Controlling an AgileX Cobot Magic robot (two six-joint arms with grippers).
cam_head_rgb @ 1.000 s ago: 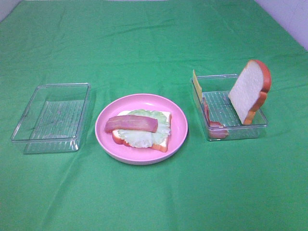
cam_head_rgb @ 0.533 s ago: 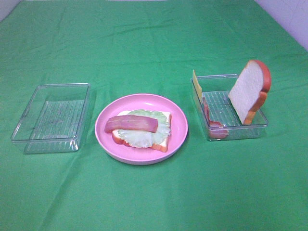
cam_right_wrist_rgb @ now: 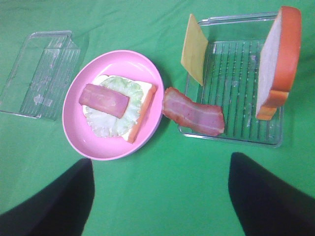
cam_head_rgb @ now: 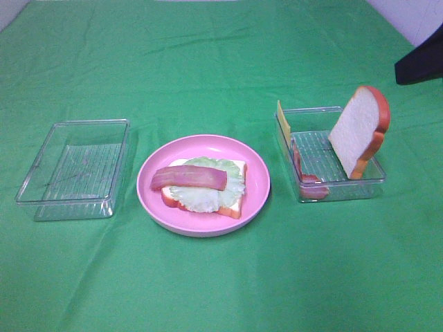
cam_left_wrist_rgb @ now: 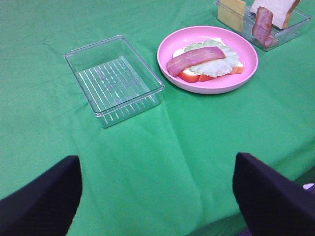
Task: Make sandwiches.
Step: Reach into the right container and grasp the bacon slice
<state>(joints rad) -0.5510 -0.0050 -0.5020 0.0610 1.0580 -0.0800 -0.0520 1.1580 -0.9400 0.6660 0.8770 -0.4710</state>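
On the pink plate lies an open sandwich: a bread slice, pale lettuce and a bacon strip on top. The clear tray on the right holds a second bread slice standing on edge, a yellow cheese square leaning on the left wall, and another bacon strip draped over that wall. My right gripper hovers open above the cloth near plate and tray. My left gripper is open over the cloth, apart from everything. No tomato shows.
An empty clear tray stands left of the plate. Green cloth covers the whole table. A dark part of my right arm pokes in at the far right edge of the high view.
A dark part of the right arm has come into the high view at the upper right edge. The plate, trays and food have not moved.
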